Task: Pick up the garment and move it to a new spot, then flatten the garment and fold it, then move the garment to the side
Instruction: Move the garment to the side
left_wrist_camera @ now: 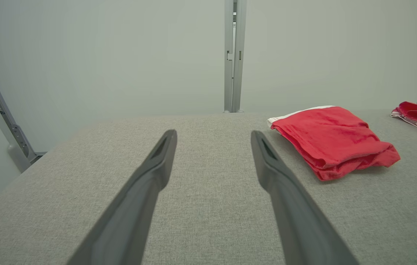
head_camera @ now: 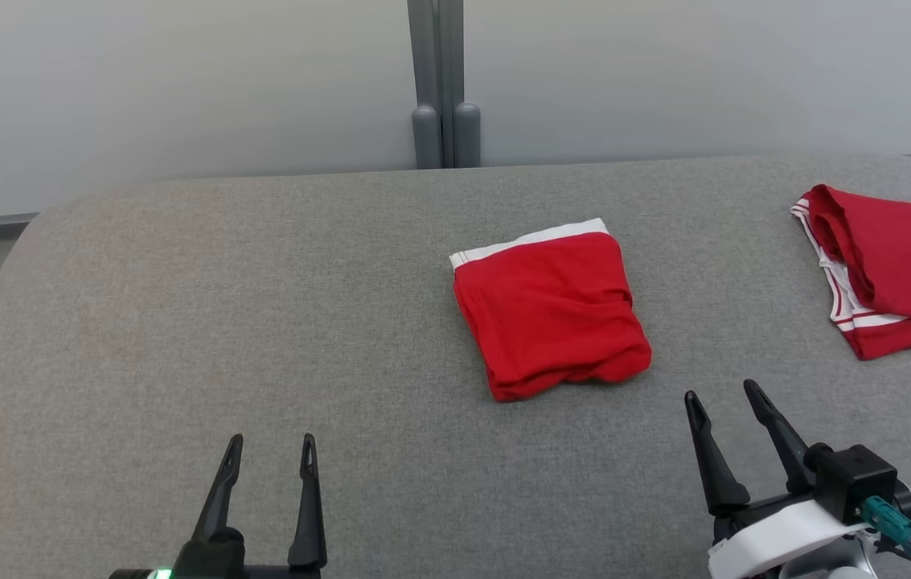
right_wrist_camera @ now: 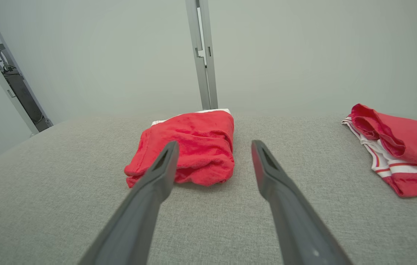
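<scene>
Lying folded: red garment point(head_camera: 551, 318), white waistband point(head_camera: 531, 240); left hand point(head_camera: 272, 441), right hand point(head_camera: 720, 389) spread, empty.

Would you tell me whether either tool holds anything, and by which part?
Nothing is held: left tool and right tool stand open, clear of the folded red garment.

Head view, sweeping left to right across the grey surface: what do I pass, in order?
left gripper → folded red garment → right gripper → second red garment, white-trimmed, at the right edge
</scene>
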